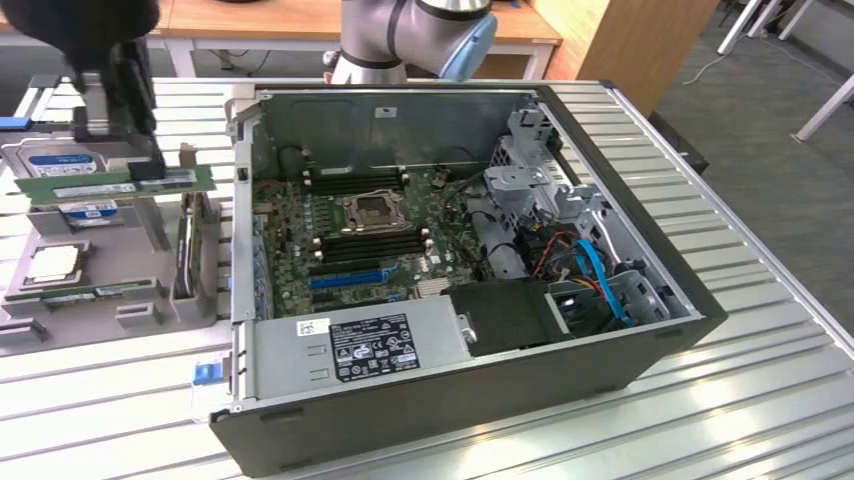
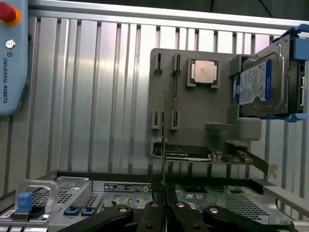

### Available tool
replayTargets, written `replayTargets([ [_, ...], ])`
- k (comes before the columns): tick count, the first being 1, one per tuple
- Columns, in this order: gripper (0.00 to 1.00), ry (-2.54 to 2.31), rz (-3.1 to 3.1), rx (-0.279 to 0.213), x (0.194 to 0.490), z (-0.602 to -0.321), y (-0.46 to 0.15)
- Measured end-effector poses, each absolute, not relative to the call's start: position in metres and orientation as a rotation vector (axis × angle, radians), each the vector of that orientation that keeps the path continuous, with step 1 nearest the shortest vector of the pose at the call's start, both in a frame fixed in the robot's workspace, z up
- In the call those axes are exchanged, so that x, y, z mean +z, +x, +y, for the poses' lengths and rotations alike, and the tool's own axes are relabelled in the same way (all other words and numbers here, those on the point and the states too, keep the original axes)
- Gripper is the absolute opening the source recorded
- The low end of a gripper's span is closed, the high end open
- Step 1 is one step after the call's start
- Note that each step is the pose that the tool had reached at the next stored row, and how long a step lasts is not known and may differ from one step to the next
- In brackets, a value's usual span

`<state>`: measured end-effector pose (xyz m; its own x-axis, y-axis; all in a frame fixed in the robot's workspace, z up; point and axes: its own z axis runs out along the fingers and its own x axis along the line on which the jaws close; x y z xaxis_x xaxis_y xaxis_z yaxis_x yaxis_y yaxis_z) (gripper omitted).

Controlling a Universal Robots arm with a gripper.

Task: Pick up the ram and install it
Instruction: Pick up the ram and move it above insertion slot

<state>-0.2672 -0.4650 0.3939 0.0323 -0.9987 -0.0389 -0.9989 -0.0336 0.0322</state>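
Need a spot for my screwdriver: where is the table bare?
Bare ribbed table on the exterior view's right of the computer case, and the strip nearer the camera than the grey tray. Crowded: the tray and inside the case.

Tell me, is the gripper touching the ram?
Touching. The wrist view shows the gripper closed on the ram, whose thin green edge runs straight out from between the jaws with no gap.

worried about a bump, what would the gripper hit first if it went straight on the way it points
Most likely the grey holder tray: the gripper, shut on the ram, points at its slotted middle, and the ram's edge would reach it before the gripper itself. Depth is unclear.
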Motion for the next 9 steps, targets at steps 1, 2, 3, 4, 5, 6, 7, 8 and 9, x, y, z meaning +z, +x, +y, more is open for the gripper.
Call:
replayTargets([
  [1,0.12,-2.256,2.179,0.079,0.394,-0.465,-0.255],
  [2,0.12,-2.259,2.177,0.079,0.394,-0.465,-0.238],
  [3,0.12,-2.26,2.175,0.079,0.394,-0.465,-0.219],
  [4,0.12,-2.26,2.175,0.079,0.394,-0.465,-0.214],
  [5,0.12,-2.261,2.175,0.079,0.394,-0.465,-0.21],
  [6,0.12,-2.261,2.175,0.079,0.394,-0.465,-0.205],
  [7,0.12,-2.261,2.175,0.079,0.394,-0.465,-0.2],
  [8,0.12,-2.261,2.175,0.079,0.394,-0.465,-0.196],
  [9,0.12,-2.261,2.175,0.079,0.394,-0.465,-0.191],
])
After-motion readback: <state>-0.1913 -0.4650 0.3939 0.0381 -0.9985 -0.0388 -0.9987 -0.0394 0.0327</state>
